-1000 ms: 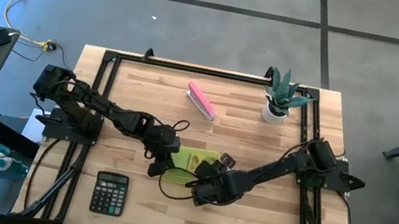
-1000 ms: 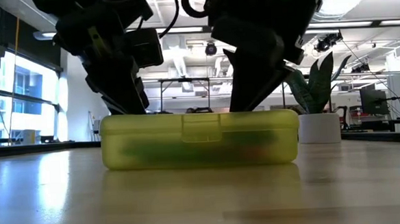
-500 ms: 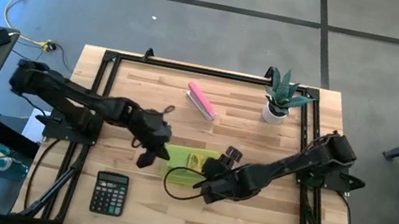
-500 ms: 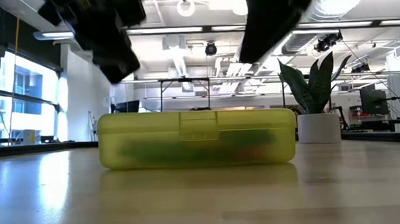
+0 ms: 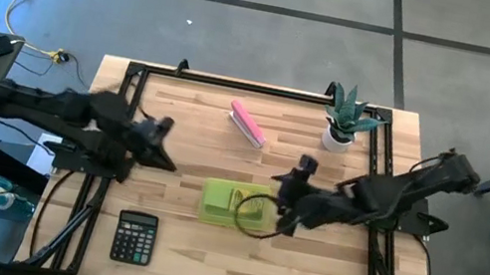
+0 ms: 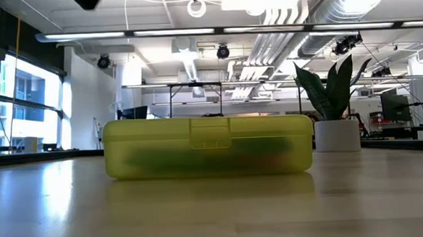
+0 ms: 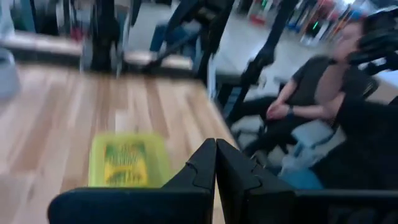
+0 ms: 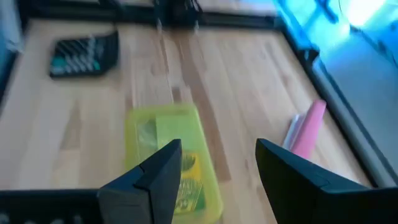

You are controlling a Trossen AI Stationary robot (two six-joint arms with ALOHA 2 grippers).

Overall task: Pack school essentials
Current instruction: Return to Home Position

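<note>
A translucent yellow-green case (image 5: 235, 204) lies closed and flat on the table; in the low view the case (image 6: 209, 146) shows green and red shapes inside. The crayon box shows through the lid (image 8: 180, 174). Pens, scissors and the note pad cannot be made out singly. My left gripper (image 5: 164, 157) hangs shut, left of the case; in its own view the left gripper (image 7: 216, 155) points past the case (image 7: 127, 160). My right gripper (image 5: 282, 200) is open, just right of the case, and in its wrist view the right gripper (image 8: 217, 162) stands above the case (image 8: 171, 158).
A pink oblong block (image 5: 247, 124) lies toward the far edge. A black calculator (image 5: 134, 237) sits near the near left corner. A potted plant (image 5: 344, 120) stands at the far right. A seated person (image 7: 311, 99) shows beyond the table in the left wrist view.
Both grippers have risen off the case and drawn back, the left toward the table's left edge, the right toward the right edge. In the low view they have left the picture upward. The case stays closed on the table.
</note>
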